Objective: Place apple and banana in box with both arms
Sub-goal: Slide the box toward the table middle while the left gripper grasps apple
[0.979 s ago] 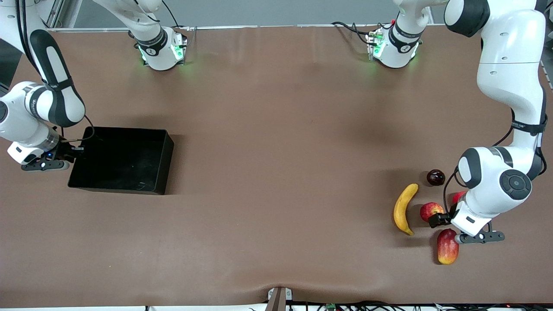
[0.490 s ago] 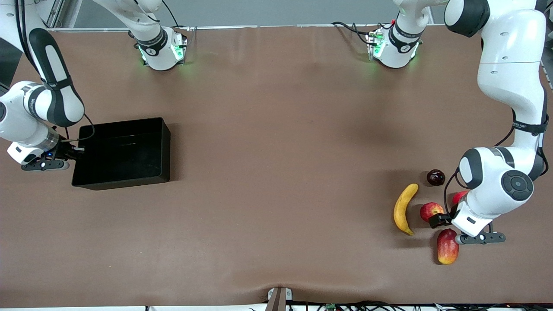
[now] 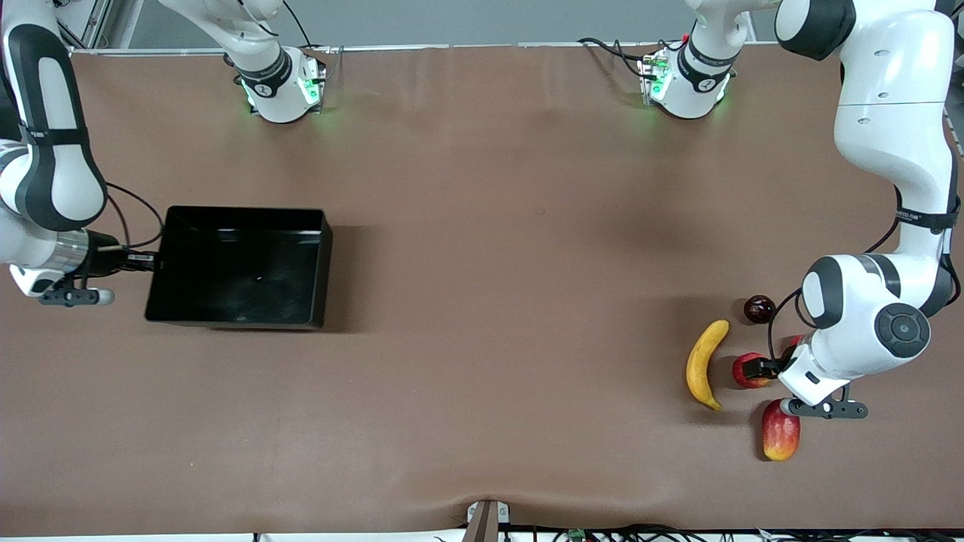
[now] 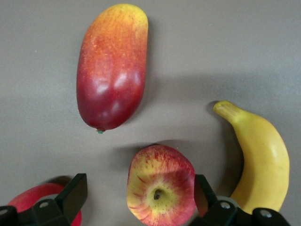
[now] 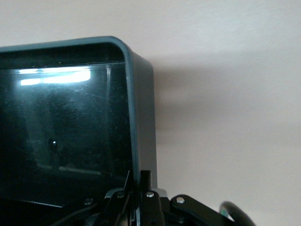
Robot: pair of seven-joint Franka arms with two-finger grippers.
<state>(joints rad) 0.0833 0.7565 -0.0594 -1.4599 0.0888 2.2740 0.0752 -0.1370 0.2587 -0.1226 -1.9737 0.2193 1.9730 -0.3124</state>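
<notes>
Both jaws differ: left gripper (image 4: 141,200) spread around the apple (image 4: 161,184), right gripper (image 5: 138,195) clamped on the box (image 5: 141,122) wall.

A: Where does the front view sit?
B: High, facing both bases at twelve o'clock, whole table (image 3: 482,301) visible.
A: The wrist views?
B: Close, looking down: left shares the apple (image 4: 160,186) at six o'clock, right the box (image 5: 141,117) at nine.
</notes>
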